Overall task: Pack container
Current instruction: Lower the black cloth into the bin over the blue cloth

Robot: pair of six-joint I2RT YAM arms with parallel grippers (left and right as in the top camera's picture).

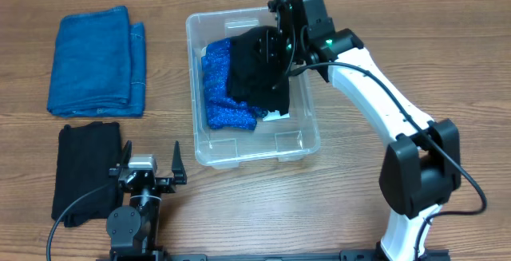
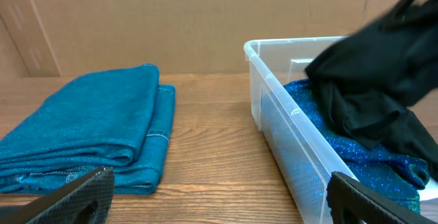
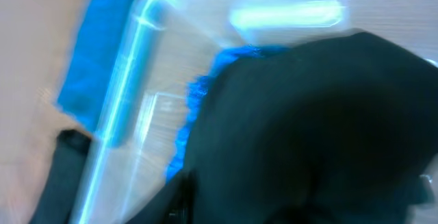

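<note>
**Desk:** What do you count out there?

**Operator:** I count one container [image 1: 239, 145], clear plastic, sitting mid-worktop [image 1: 335, 197]. I see four cloths in all. Two are inside the container: one sparkly blue cloth [image 1: 223, 93] along its left side, and one black cloth [image 1: 255, 73] bunched on the right, lying partly over the blue one. A corner of one white label [image 1: 277, 116] shows on the bottom beside them.

**Desk:** And the other two?

**Operator:** Both lie on the worktop, left of the container and apart from it. One folded blue cloth [image 1: 96, 61] is at the far side and one folded black cloth [image 1: 84, 169] is nearer to me.

**Desk:** Claws?

**Operator:** There are two. My left claw [image 1: 150, 156] sits low by the near edge, just beside the folded black cloth, with its jaws spread wide and nothing between them. My right claw [image 1: 271, 53] is above the container, against the black cloth.

**Desk:** Is it gripping it?

**Operator:** I cannot tell. From overhead it is dark on dark, and my right wrist view is blurred, with black fabric filling most of it.
</note>
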